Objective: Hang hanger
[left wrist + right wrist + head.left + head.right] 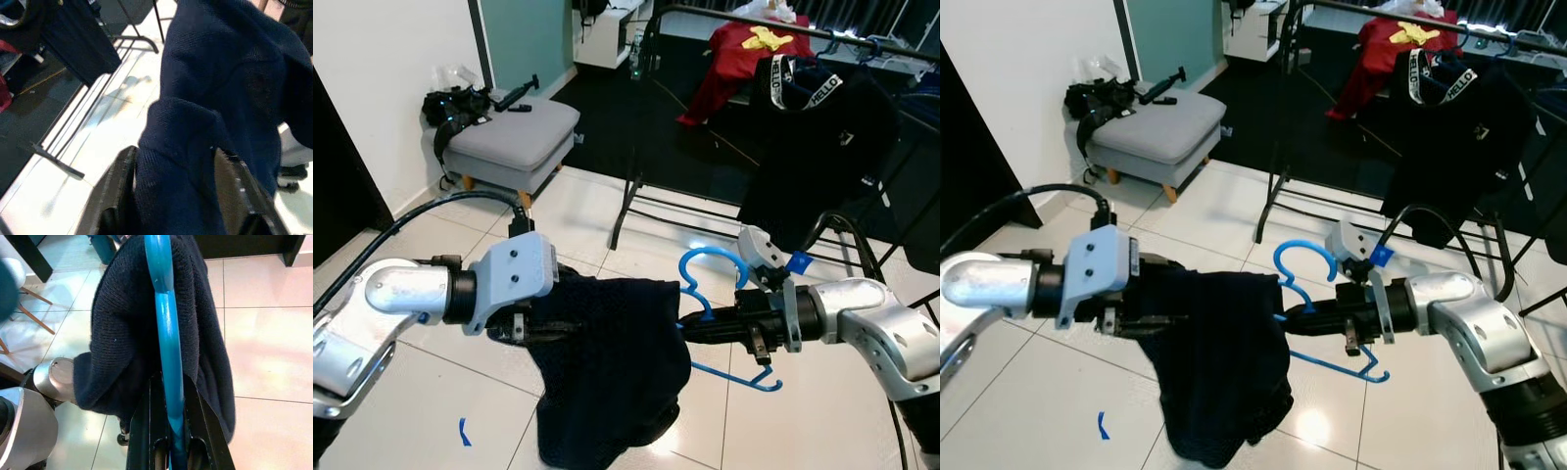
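Risk: the dark navy garment (607, 362) hangs mostly off one end of the blue hanger (705, 294) and could slide off if the hanger tilts on the way to the clothes rack (636, 186). The right gripper (690, 331) has its fingers closed on the hanger's bar, hook curling upward just above it. The left gripper (181, 196) pinches a fold of the garment between its fingers, opposite the right, above the tiled floor (578, 211)
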Motion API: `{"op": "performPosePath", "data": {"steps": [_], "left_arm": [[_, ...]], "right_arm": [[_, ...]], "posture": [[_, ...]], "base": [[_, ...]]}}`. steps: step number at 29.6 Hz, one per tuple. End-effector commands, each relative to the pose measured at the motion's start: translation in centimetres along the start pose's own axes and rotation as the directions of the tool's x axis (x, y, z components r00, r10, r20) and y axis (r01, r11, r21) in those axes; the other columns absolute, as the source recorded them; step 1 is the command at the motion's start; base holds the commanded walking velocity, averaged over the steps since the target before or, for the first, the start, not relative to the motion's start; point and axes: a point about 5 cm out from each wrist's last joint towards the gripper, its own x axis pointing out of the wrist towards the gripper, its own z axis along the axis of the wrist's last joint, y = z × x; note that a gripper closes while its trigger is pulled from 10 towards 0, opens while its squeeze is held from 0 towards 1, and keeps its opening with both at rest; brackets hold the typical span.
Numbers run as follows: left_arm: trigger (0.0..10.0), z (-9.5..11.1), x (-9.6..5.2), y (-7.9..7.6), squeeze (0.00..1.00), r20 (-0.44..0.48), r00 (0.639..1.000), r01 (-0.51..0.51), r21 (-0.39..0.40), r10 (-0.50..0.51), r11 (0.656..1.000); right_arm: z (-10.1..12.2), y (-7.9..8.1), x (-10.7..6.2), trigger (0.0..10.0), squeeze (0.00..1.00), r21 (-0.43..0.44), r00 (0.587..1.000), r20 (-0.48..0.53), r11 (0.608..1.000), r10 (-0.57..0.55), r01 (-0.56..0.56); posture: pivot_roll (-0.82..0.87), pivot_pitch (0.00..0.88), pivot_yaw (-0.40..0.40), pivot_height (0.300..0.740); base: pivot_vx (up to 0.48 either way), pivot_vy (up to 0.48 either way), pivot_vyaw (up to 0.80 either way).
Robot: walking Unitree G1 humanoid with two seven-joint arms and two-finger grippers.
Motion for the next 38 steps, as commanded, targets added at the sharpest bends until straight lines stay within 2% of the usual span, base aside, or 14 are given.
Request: {"op": "performPosePath", "data": {"steps": [1,5,17,30,31,38], "left_arm": [[0.0,0.0,0.6,-0.2,0.0,-0.008,1.0,0.021,-0.001,-0.021,1.0],[0.0,-0.3,1.0,-0.5,0.0,-0.032,0.999,0.041,0.01,-0.041,0.999],[0.0,-0.3,0.9,-0.6,0.0,-0.034,0.998,0.054,0.009,-0.054,0.998],[0.0,0.3,1.4,-0.3,0.0,0.005,0.999,0.05,0.038,-0.05,0.998],[0.0,0.4,1.4,-0.1,0.0,0.02,0.999,0.035,0.044,-0.036,0.998],[0.0,0.5,1.2,0.3,0.0,0.028,0.999,0.016,0.047,-0.017,0.999]], "right_arm": [[0.9,0.4,0.3,10.0,0.0,-0.057,0.999,0.02,0.998,0.03,-0.028],[0.9,0.3,0.5,10.0,0.0,-0.062,0.999,0.019,0.998,0.027,-0.026],[0.9,0.3,0.8,10.0,0.0,-0.07,0.999,0.023,0.997,0.026,-0.024],[1.6,-0.2,0.8,10.0,0.0,-0.084,0.997,0.079,0.996,-0.023,0.029],[2.0,-0.4,0.5,10.0,1.0,-0.065,0.991,0.126,0.997,-0.033,0.042],[2.0,-0.6,-0.2,10.0,1.0,-0.048,0.986,0.155,0.996,-0.063,0.072]], "posture": [[0.08,0.068,-0.056,0.74],[0.08,0.068,-0.055,0.74],[0.08,0.069,-0.054,0.74],[0.08,0.067,-0.05,0.74],[0.08,0.067,-0.05,0.74],[0.08,0.067,-0.05,0.74]], "base": [[0.0,0.0,0.0],[0.0,0.0,0.0],[0.0,0.0,0.0],[0.0,0.0,0.0],[0.0,0.0,0.0],[0.0,0.0,0.0]]}}
